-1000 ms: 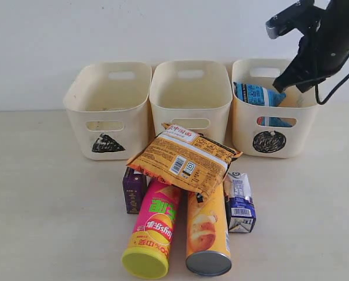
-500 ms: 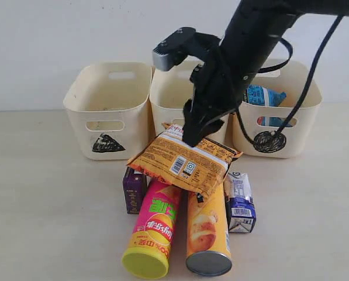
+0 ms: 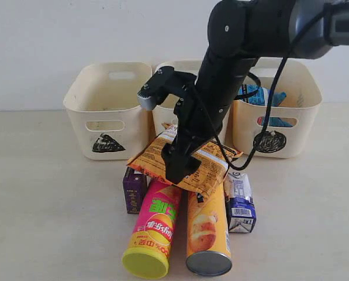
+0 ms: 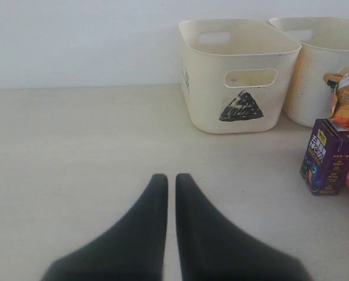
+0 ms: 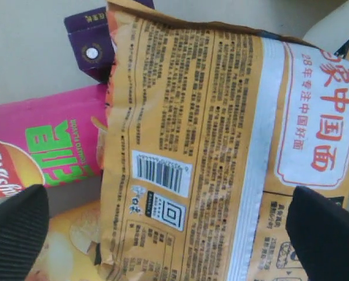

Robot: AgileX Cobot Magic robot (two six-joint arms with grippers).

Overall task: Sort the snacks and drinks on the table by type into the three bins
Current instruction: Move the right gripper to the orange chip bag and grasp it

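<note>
Exterior view: pale beige table (image 3: 45, 234) against plain white wall (image 3: 45, 35).

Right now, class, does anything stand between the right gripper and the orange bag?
Nothing visible does. The open right gripper hangs over the orange bag, which lies on top of the pink tube and yellow tube.
</note>
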